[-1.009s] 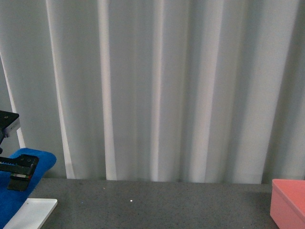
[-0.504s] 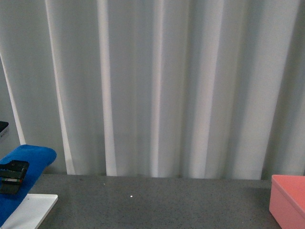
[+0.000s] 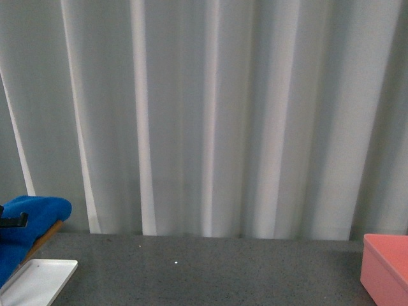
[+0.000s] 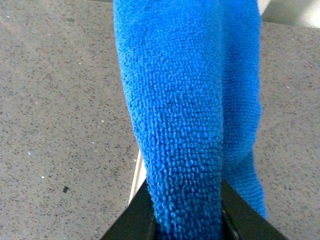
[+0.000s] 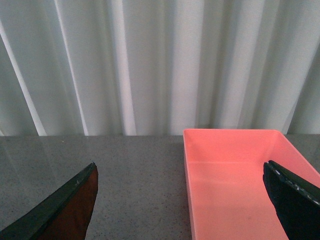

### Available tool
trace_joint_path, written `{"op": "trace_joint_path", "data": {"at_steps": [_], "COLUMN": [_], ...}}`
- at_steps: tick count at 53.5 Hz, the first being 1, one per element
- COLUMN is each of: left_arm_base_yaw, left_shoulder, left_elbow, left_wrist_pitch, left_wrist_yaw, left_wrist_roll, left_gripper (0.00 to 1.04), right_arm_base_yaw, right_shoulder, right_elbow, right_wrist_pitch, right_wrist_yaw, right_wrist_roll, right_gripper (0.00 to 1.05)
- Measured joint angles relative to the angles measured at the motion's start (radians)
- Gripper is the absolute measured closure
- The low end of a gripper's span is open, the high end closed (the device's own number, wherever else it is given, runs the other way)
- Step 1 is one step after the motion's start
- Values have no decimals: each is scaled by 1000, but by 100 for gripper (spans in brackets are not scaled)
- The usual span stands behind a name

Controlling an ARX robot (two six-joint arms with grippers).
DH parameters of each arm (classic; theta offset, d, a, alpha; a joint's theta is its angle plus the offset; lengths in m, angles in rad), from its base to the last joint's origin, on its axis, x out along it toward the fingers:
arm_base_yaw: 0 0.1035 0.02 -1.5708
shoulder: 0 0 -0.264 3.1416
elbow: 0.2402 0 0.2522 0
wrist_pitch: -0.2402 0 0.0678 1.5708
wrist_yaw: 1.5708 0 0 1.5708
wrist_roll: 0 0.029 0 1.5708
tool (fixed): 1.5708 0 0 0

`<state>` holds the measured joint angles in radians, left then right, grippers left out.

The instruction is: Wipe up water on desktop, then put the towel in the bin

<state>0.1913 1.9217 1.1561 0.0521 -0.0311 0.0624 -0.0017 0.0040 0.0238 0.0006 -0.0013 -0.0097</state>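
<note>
The royal-blue towel [image 3: 29, 220] hangs at the front view's far left edge, over a wooden rod. Only a sliver of my left gripper [image 3: 11, 221] shows there. In the left wrist view the left gripper [image 4: 187, 220] is shut on the towel [image 4: 190, 115], which drapes away from the jaws above the speckled grey desktop [image 4: 60, 115]. The pink bin [image 3: 386, 268] stands at the desktop's [image 3: 210, 268] right edge. In the right wrist view my right gripper [image 5: 180, 200] is open and empty, with the bin [image 5: 235, 185] just ahead between its black fingers [image 5: 65, 205].
A white tray-like rack base [image 3: 38, 280] lies at the front left, with a slanting wooden rod [image 3: 46, 236] above it. A pale grey curtain [image 3: 210, 115] closes off the back of the desktop. A pale strip [image 4: 136, 172] shows beside the towel.
My left gripper has drawn back to the left with the towel, nearly out of the front view. The wooden rod now shows under the towel. The bin has not moved.
</note>
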Motion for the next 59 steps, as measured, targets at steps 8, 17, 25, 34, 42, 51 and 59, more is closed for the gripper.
{"op": "trace_joint_path", "data": {"at_steps": [8,17,25,34,42,51,59], "left_arm_base_yaw": [-16,-51,-96,-173,-299,-473,-649], "left_shoulder": [-53,-151,-234,-337,-446,-497,-507], "left_elbow": [-32,-54,-60,-114,-195,-245,-264], "left_wrist_pitch": [-26,-47,-61,-42,11,63,133], "left_wrist_yaw": [56,133,207,327,465,472,450], "left_wrist_roll": [-28,-50,-70,-96,-145,-201,-267], "left_gripper": [100,100,100,100,100,100,100], "right_arm_base_yaw": [0,0,0,0,0,0,0], "right_shoulder": [0,0,0,0,0,0,0], "right_elbow": [0,0,0,0,0,0,0], "right_wrist_pitch": [0,0,0,0,0,0,0], "right_wrist_yaw": [0,0,0,0,0,0,0], "right_wrist_roll": [0,0,0,0,0,0,0], "right_gripper": [7,7,7,7,7,7,7]}}
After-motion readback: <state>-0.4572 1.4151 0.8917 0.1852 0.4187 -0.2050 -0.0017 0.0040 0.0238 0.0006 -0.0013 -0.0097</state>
